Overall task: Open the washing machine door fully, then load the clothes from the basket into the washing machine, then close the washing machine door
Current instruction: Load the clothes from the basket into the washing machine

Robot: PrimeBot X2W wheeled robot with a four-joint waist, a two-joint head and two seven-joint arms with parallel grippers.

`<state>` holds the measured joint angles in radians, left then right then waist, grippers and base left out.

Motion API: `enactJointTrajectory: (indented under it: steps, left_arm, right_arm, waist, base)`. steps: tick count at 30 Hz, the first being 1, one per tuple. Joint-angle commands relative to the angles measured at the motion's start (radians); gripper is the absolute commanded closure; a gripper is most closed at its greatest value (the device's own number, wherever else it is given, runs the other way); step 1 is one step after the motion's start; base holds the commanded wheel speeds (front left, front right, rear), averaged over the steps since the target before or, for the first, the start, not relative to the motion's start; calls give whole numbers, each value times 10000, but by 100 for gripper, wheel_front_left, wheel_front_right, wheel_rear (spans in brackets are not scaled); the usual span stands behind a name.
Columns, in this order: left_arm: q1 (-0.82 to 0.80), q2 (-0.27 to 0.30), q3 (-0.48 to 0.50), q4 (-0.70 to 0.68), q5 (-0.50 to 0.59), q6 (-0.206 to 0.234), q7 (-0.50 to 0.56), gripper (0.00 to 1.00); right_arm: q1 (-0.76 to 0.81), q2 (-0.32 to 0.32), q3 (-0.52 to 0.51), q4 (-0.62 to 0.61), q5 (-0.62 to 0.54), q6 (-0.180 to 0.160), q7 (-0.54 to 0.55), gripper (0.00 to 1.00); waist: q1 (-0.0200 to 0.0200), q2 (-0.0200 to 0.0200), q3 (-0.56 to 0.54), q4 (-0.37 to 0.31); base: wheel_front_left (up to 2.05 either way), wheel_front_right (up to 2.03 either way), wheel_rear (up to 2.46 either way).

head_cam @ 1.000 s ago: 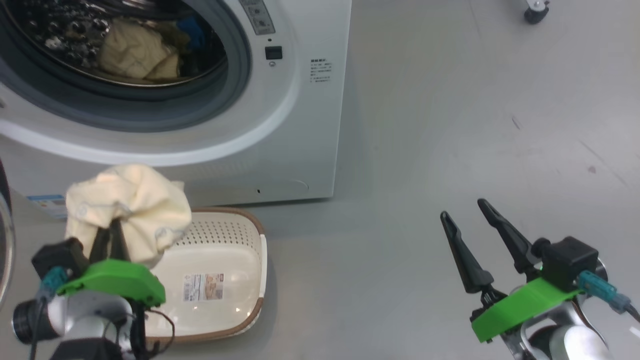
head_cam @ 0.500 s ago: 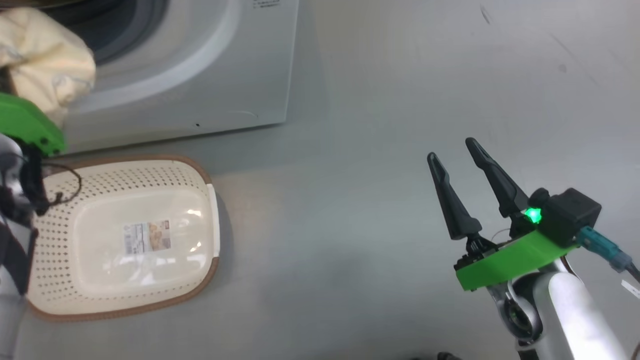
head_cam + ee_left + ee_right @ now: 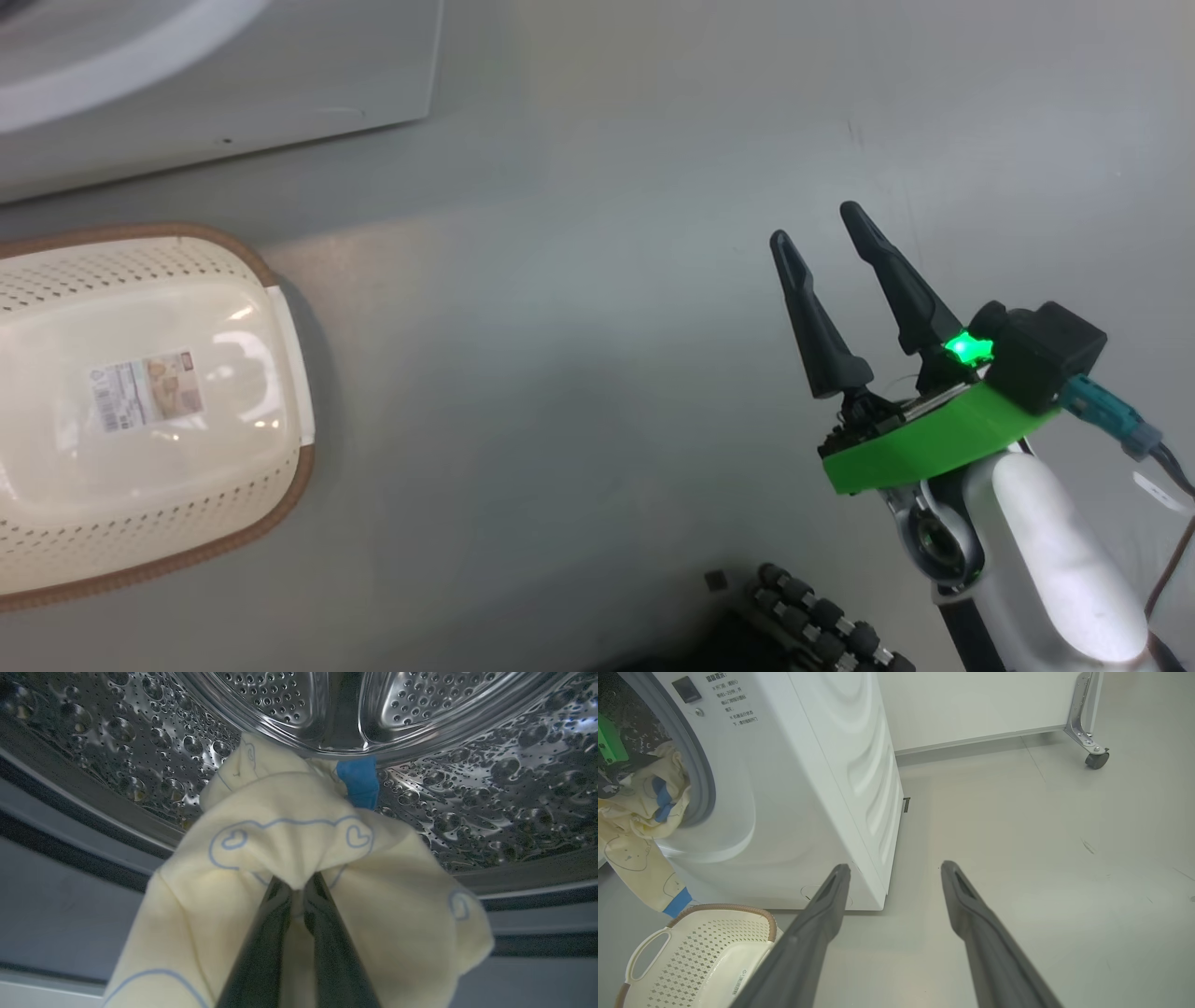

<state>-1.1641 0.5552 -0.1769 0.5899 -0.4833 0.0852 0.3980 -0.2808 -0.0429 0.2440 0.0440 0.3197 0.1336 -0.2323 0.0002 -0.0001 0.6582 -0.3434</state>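
1. Far left, the basket (image 3: 140, 546) sits on the floor (image 3: 607, 327), nothing in it, its label sticker showing.
2. Up at the washer (image 3: 808, 788) mouth, the left gripper (image 3: 299, 886) has its fingers pressed together on a bunched fold of the cream garment (image 3: 289, 844), tips aimed into the drum (image 3: 467, 793).
3. That cloth looks light, soft and floppy. It drapes over the fingers, and the right wrist view has a long tail hanging out of the mouth, its blue patch just above the basket rim.
4. My read: one pinch carries it easily, but the loose tail may catch on the mouth. A hold nearer the middle, or a deep push before letting go, should gather it in.
5. Right side, the right gripper (image 3: 814, 222) is spread wide, holding nothing, over bare floor well apart from the washer.
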Motion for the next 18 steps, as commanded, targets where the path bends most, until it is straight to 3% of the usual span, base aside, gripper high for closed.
enactJointTrajectory:
  steps: [1,10,18]
  left_arm:
    - [-584,749,330,-358,82,2,54,100]
    - [-1940,1342,234,-780,520,78,21,100]
    - [-3121,1792,118,-646,1195,-186,-2017,100]
  right_arm:
    - [-97,-74,229,-184,108,-29,-130,0]
    - [-499,-74,395,-10,365,-29,-270,0]
    - [-749,-74,536,-76,595,-29,-291,0]
  waist:
    - [-2,1,450,-288]
    - [-2,1,1209,-484]
    - [-2,1,1687,-743]
  base:
    - [0,0,0]
    - [0,0,0]
    - [0,0,0]
